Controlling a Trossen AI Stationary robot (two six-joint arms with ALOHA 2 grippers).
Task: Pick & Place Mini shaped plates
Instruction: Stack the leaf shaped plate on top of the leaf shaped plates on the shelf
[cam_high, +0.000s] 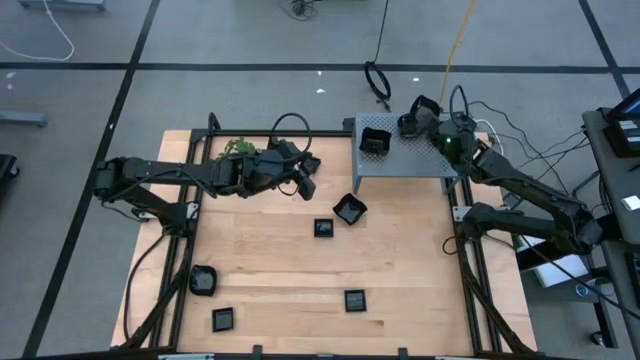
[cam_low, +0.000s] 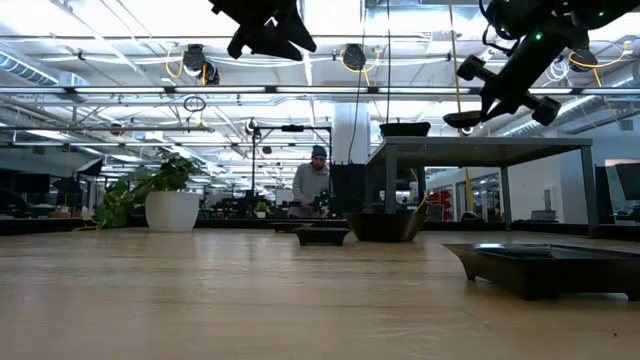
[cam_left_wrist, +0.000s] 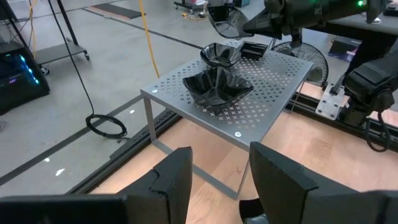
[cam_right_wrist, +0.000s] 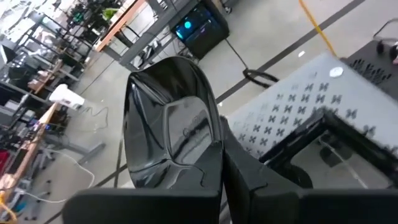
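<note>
while the left arm stretches level across the far left of the light wooden table (cam_high: 400, 260), the left gripper (cam_high: 304, 177) hangs above the boards with its two dark fingers (cam_left_wrist: 174, 177) apart and nothing between them, facing the grey perforated metal stand (cam_high: 420, 160). the right arm folds up from the right side and reaches over the stand's far edge; the right gripper (cam_high: 415, 113) has its fingers clamped together on the rim of a glossy black oblong mini plate (cam_right_wrist: 171, 130), held tilted in the air above the stand.

on the stand sits a glossy black wavy-edged dish (cam_left_wrist: 217, 87), with a smaller black bowl-shaped dish (cam_left_wrist: 221, 55) just behind it. on the table lie more small black plates: one wavy dish (cam_high: 349, 210) near the stand's front leg, a square one (cam_high: 323, 228) beside it, another square (cam_high: 354, 299) nearer the front, and two (cam_high: 203, 280) at the front left corner.

the green leafy sprig (cam_high: 236, 149) is partly covered by the left arm. the right gripper's fingertips are visible at the held plate's rim in the wrist view, and from table height the left gripper is cut off at the top edge.
</note>
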